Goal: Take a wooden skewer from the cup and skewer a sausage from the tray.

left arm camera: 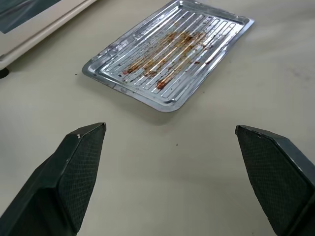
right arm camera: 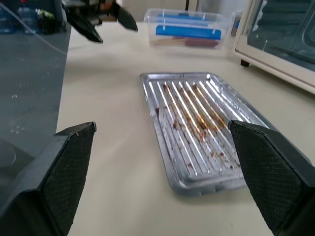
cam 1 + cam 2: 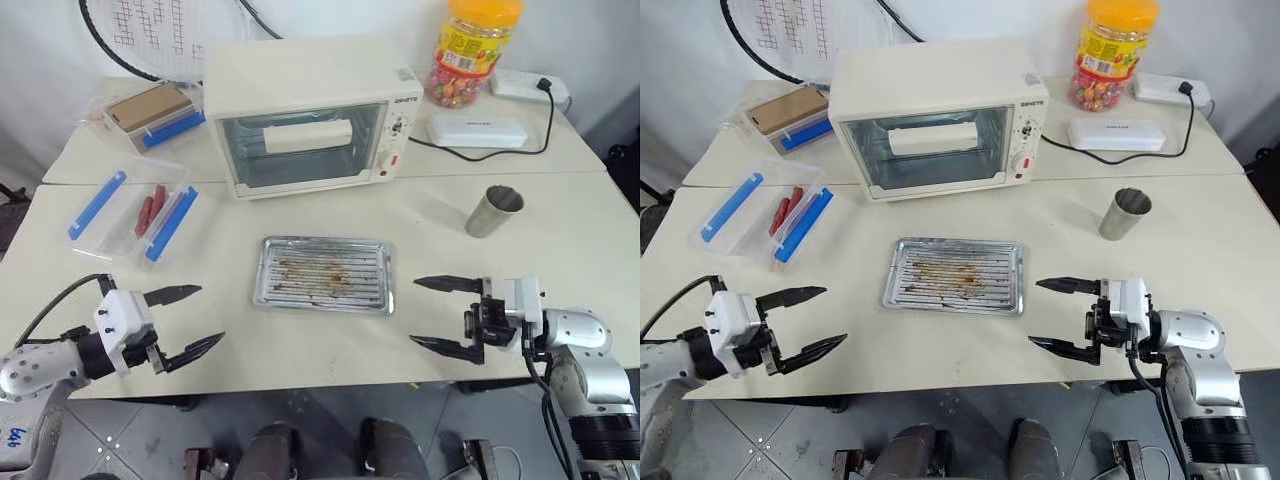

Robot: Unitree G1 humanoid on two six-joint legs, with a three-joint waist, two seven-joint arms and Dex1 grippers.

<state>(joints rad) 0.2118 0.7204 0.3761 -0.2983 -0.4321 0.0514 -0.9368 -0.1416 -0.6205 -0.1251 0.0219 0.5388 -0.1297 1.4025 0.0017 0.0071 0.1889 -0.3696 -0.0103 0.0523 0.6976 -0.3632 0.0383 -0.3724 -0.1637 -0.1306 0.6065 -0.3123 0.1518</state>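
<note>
both hands, left hand [image 3: 185,322] and right hand [image 3: 443,314], gape wide and empty; the light cup [image 3: 494,212] at 2 o'clock could tip if nudged.

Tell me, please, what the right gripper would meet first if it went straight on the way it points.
Probably the shallow ridged silvery metal tray: the open right gripper points across bare tabletop toward its near edge, though it might pass just above the low rim.

Brown-stained ridged tray [image 3: 322,275] flat mid-table, silvery cup [image 3: 493,212] upright beyond right
</note>
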